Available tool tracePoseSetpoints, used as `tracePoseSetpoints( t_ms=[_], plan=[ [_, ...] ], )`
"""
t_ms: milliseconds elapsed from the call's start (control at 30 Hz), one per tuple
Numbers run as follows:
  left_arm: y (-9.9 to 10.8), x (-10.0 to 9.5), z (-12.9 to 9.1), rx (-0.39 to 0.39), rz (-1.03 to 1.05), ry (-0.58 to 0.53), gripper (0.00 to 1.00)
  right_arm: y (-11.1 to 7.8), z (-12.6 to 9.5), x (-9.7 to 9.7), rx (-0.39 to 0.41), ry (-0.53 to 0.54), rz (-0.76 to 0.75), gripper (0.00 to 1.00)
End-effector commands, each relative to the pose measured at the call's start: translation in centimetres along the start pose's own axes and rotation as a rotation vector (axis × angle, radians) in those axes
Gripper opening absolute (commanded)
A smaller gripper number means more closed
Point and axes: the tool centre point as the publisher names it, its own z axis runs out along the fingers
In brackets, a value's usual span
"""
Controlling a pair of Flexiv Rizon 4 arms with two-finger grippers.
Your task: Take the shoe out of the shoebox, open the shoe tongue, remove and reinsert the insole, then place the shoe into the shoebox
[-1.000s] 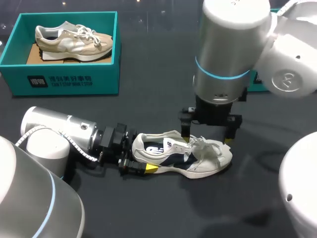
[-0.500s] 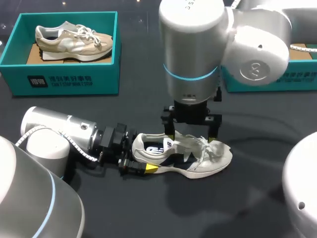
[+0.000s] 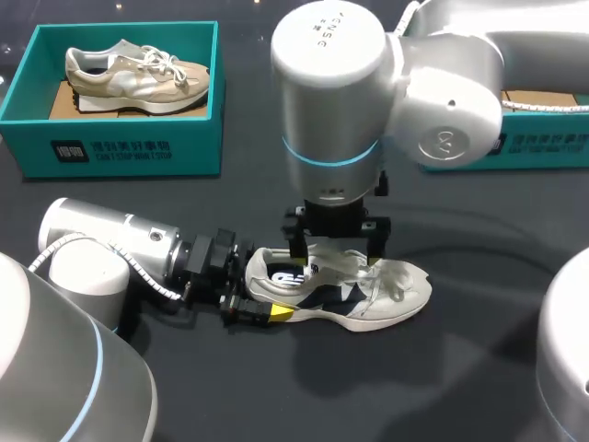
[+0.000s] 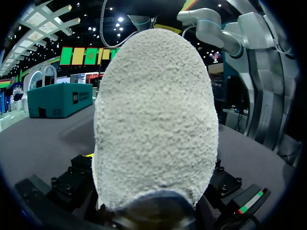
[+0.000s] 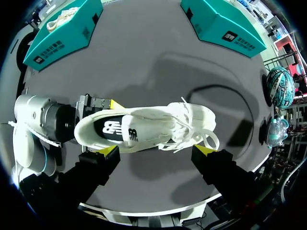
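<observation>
On the dark counter (image 3: 276, 387) sits the white-and-navy laced sneaker (image 3: 368, 296), heel seemingly pinched by left end effector (image 3: 250, 287); right end effector (image 5: 158, 150) hangs spread above the tongue (image 5: 160, 122), so lower straight, nip tongue only, avoid the laces (image 5: 193, 128).

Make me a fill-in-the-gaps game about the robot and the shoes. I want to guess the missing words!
1. The left pincer grips the white shoe by its ____.
2. The right pincer hangs over the white shoe with its fingers ____, one nearer the toe.
3. The teal shoebox at the far left of the table holds a beige ____.

Missing words: heel; open; shoe
</observation>
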Motion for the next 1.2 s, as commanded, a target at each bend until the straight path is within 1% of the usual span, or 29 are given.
tracePoseSetpoints(
  t_ms=[33,200,367,600,733,967,1200],
  plan=[
    [0.0,0.2,0.0,0.000,0.000,-0.002,0.00,-0.3,0.8,2.4,-0.010,-0.578,0.271,1.00],
    [0.0,0.2,0.0,0.000,0.000,-0.002,0.00,-0.1,1.4,2.7,0.001,-0.632,0.283,1.00],
    [0.0,0.2,0.0,0.000,0.000,-0.002,0.00,0.2,2.5,3.2,-0.012,-0.707,0.287,1.00],
    [0.0,0.2,0.0,0.000,0.000,-0.002,0.00,0.5,3.5,2.7,-0.023,-0.755,0.311,1.00],
    [0.0,0.2,0.0,0.000,0.000,-0.002,0.00,0.5,3.9,2.6,-0.030,-0.811,0.344,1.00],
    [0.0,0.2,0.0,0.000,0.000,-0.002,0.00,0.7,4.6,2.4,-0.056,-0.875,0.376,1.00],
    [0.0,0.2,0.0,0.000,0.000,-0.002,0.00,0.5,5.6,1.8,-0.070,-0.901,0.417,1.00]
  ],
)
